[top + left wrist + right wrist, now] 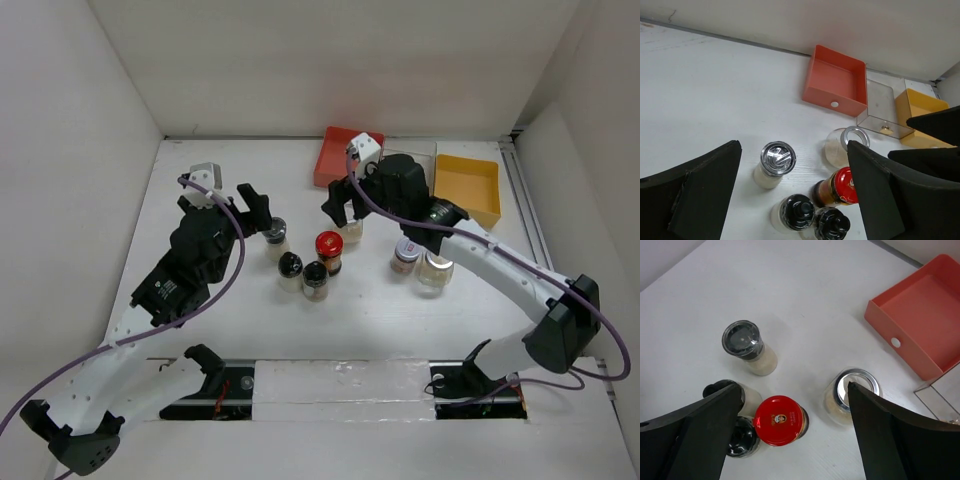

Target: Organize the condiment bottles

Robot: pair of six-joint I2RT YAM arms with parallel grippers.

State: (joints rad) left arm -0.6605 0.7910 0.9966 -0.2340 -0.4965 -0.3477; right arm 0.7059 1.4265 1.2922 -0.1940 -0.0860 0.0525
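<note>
Seven condiment bottles stand mid-table. A silver-lidded shaker [275, 237] [777, 163] [745, 344] is at the left. Two black-domed shakers [290, 267] [315, 280] stand touching, next to a red-lidded jar [329, 250] [841, 186] [779, 420]. A clear jar with a silver lid [352, 233] [844, 146] [850, 396] is behind them. Two more clear jars [405, 256] [434, 271] stand to the right. My left gripper [257, 212] [794, 150] is open and empty high above the table. My right gripper [343, 210] [795, 387] is open and empty above the red-lidded jar and the clear jar.
Three trays sit along the back wall: a red tray [333, 160] [836, 80] [920, 315], a clear tray [882, 107] mostly hidden behind my right wrist in the top view, and a yellow tray [468, 187] [920, 106]. White walls enclose the table.
</note>
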